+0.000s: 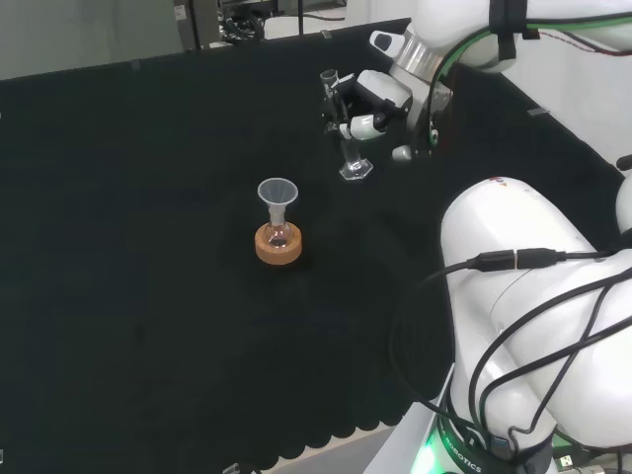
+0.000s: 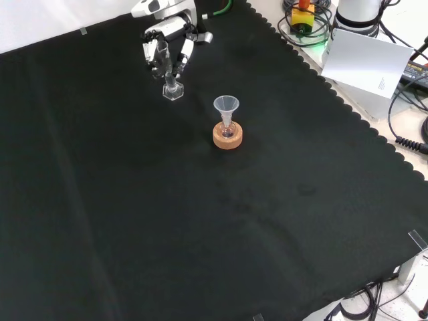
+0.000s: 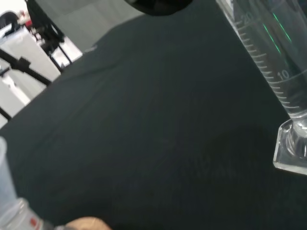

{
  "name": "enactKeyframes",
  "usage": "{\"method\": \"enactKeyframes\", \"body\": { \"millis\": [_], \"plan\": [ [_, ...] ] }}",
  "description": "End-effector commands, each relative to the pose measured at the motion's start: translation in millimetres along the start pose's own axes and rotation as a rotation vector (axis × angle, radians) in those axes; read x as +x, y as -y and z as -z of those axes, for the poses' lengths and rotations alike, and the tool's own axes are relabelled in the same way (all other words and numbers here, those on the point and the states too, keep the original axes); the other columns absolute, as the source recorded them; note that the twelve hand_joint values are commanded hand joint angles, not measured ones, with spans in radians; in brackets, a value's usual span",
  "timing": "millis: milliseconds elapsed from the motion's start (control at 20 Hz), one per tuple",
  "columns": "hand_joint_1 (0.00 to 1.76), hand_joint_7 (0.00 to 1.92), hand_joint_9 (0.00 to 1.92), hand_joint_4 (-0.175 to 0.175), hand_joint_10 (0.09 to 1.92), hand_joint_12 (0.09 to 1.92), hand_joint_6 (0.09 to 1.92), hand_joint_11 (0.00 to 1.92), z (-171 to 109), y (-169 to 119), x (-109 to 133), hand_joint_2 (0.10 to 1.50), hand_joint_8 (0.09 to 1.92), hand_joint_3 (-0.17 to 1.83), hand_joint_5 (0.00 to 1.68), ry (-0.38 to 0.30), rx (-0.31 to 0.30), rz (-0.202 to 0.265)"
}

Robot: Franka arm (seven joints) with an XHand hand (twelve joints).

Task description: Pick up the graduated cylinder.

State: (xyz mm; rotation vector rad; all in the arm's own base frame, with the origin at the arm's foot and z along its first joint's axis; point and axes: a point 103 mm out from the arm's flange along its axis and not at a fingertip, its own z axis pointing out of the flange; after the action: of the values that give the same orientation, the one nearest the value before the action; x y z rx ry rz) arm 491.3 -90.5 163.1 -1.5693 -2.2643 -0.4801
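So w/ the hand (image 1: pixel 370 104) curled round the upper part of the cylinder (image 2: pixel 171 75), whose base hangs above the tabletop (image 2: pixel 200 221) near the funnel flask (image 2: pixel 227 120), lift straight up, keeping it vertical.

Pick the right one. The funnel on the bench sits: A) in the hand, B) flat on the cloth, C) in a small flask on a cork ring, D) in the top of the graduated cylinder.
C: in the front view the funnel stands in the neck of a small flask set on a cork ring, apart from the graduated cylinder that the hand is at.
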Motion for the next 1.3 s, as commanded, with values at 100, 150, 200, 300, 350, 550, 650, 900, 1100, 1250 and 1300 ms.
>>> {"method": "enactKeyframes", "body": {
  "millis": [100,150,200,300,350,550,650,900,1100,1250,1300],
  "plan": [
    [1.15,1.09,1.45,-0.175,0.09,0.74,1.02,1.32,22,34,23,1.13,0.51,0.00,0.98,0.108,0.165,-0.024],
    [1.15,1.09,1.45,-0.175,0.09,0.74,1.02,1.32,22,39,26,1.13,0.51,0.00,0.98,0.120,0.187,-0.029],
    [1.15,1.09,1.45,-0.175,0.09,0.74,1.02,1.32,23,43,31,1.13,0.51,0.00,0.98,0.132,0.209,-0.030],
    [1.15,1.09,1.45,-0.175,0.09,0.74,1.02,1.32,24,53,38,1.13,0.51,0.00,0.98,0.153,0.249,-0.032],
    [1.15,1.10,1.45,-0.175,0.09,0.74,1.02,1.32,25,58,39,1.13,0.50,0.00,0.98,0.159,0.261,-0.037],
    [1.15,1.10,1.45,-0.175,0.09,0.74,1.02,1.33,25,78,50,1.13,0.50,0.00,0.98,0.180,0.317,-0.045],
    [1.15,1.11,1.45,-0.175,0.09,0.74,1.02,1.33,24,89,55,1.13,0.50,0.00,0.98,0.194,0.344,-0.051],
    [1.15,1.11,1.46,-0.175,0.09,0.73,1.01,1.33,16,107,65,1.12,0.49,0.00,0.98,0.225,0.435,-0.068],
    [1.15,1.12,1.46,-0.175,0.09,0.73,1.01,1.33,8,112,66,1.12,0.49,0.00,0.98,0.252,0.510,-0.065],
    [1.15,1.13,1.46,-0.175,0.09,0.73,1.01,1.33,2,112,66,1.12,0.47,-0.01,0.99,0.264,0.557,-0.070],
    [1.15,1.13,1.46,-0.175,0.09,0.72,1.00,1.33,1,111,67,1.12,0.46,-0.01,0.99,0.273,0.573,-0.070]
  ]
}}
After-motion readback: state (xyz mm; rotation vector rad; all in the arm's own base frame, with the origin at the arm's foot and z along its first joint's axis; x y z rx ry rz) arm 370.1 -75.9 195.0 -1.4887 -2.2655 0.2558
